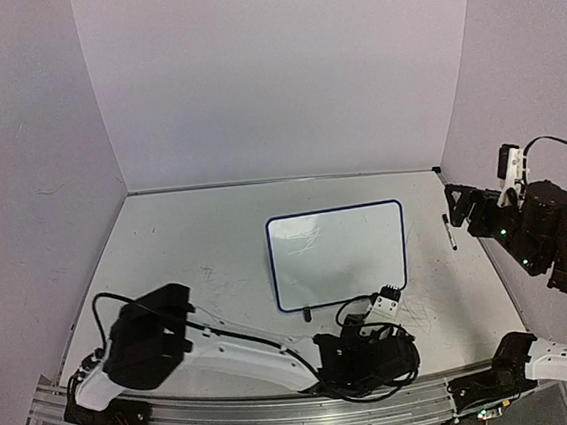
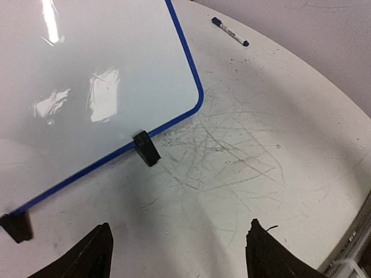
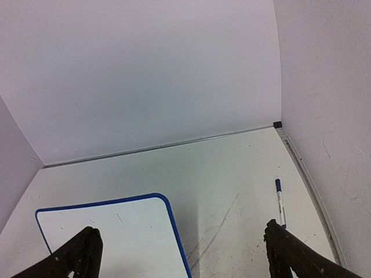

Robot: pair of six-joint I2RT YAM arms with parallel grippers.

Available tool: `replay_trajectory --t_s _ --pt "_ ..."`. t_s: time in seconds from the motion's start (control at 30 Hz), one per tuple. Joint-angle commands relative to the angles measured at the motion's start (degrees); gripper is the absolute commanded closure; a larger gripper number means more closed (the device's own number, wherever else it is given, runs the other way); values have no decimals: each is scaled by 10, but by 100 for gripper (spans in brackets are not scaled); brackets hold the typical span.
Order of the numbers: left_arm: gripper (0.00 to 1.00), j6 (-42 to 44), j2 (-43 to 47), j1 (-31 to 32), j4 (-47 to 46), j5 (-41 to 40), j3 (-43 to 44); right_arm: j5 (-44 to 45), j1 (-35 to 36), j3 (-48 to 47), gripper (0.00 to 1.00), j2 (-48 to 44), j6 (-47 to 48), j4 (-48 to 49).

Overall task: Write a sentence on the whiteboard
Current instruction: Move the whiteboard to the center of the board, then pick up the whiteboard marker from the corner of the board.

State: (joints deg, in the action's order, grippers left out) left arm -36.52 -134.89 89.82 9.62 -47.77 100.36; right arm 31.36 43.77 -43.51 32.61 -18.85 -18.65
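The whiteboard (image 1: 338, 255) stands upright mid-table, white with a thin blue frame and two black clip feet (image 2: 146, 147) on its lower edge. The sentence is out of view; the board's face (image 2: 87, 69) shows only glare and a few faint flecks. My left gripper (image 2: 178, 231) is open and holds nothing, low over scuffed tabletop just in front of the board's lower right corner. My right gripper (image 3: 179, 231) hangs open and empty above the table's right side (image 1: 461, 205). A blue-capped marker (image 1: 449, 232) lies loose to the right of the board, also in both wrist views (image 3: 279, 200) (image 2: 230, 31).
Grey scribble scratches (image 2: 232, 150) mark the tabletop beside the board. Purple walls close the back and both sides. A metal rail (image 1: 282, 408) runs along the near edge, and the left arm (image 1: 236, 348) stretches across the front of the table.
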Motion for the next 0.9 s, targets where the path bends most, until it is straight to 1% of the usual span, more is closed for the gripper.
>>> replay_trajectory --t_s 0.0,0.07,0.1,0.17,0.23,0.33,0.4,0.47,0.53,0.6,0.7,0.8,0.87 --pt "19 138 206 -8 -182 65 -186 55 4 -5 2 56 -12 -16" --pt "17 175 268 -9 -195 83 -242 71 4 -10 2 89 -20 -15" --pt "16 209 293 -10 -193 91 -260 83 4 -16 2 107 -25 -15" --pt "16 264 351 -10 -180 111 -302 113 0 -29 2 151 -27 -15" --pt "13 295 413 -11 -164 120 -343 111 -21 -49 2 190 -23 -16" --pt "8 296 527 -30 -127 124 -400 39 -104 -77 2 238 -17 -17" --pt "5 283 597 -58 -104 134 -429 5 -151 -100 2 281 -12 -17" --pt "3 274 667 -86 -100 150 -457 -25 -197 -123 3 328 -11 -15" --pt "1 269 733 -107 -100 153 -489 -82 -259 -152 3 386 -11 -12" --pt "1 272 778 -119 -101 146 -515 -149 -320 -194 8 460 -19 -14" --pt "1 274 821 -121 -106 134 -542 -227 -375 -252 15 569 -19 -19" --pt "0 272 844 -122 -101 145 -556 -227 -396 -320 17 651 -5 -29" --pt "0 274 860 -122 -82 159 -559 -245 -413 -354 20 710 -1 -38"
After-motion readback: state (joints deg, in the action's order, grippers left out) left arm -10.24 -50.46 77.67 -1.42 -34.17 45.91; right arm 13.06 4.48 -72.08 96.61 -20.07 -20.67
